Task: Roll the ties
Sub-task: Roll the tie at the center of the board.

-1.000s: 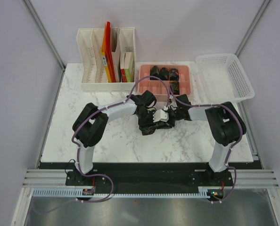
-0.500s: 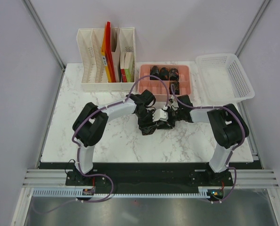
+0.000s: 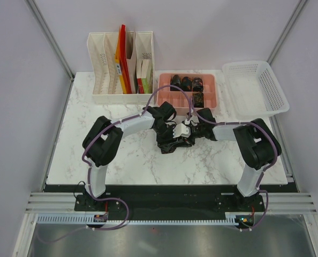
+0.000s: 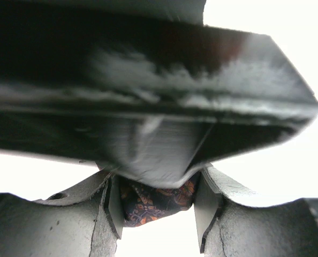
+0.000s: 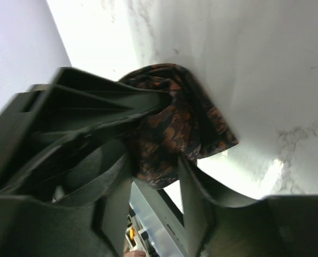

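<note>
Snugly, tie [image 4: 154, 208] inside left end effector [image 4: 157, 195] (bunched)

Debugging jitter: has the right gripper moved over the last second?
Yes, slightly: the right gripper, at the tie, has shifted toward the left gripper.

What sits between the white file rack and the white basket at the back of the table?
A pink tray holding rolled ties stands between the file rack and the basket, as the top view shows.
</note>
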`<state>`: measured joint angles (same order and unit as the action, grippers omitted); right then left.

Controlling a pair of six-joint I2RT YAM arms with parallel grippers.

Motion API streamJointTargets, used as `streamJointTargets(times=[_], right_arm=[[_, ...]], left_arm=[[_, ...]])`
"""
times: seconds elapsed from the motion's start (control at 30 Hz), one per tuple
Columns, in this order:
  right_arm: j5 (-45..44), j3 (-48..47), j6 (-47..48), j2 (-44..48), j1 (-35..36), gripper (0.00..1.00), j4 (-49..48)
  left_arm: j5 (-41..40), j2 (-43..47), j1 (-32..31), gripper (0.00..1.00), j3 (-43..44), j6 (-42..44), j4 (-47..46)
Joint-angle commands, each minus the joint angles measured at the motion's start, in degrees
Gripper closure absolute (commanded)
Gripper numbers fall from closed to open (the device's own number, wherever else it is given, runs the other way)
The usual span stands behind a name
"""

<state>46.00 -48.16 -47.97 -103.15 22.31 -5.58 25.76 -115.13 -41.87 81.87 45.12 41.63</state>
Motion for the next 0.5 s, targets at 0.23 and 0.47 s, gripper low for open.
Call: streamJointTargets(times=[0.23,0.47], right_arm=[[-6.79,-2.55,5.95,-6.18,0.90,0.89,3.21],[-9.08,-2.73,6.74,-7.68,0.99,1.00,6.98]], left_arm=[[-3.78,-3.17,-0.06,0.70,0.22,2.78,4.60],[-2.65,-0.36,-0.23,0.63,2.33,0.58,5.83]])
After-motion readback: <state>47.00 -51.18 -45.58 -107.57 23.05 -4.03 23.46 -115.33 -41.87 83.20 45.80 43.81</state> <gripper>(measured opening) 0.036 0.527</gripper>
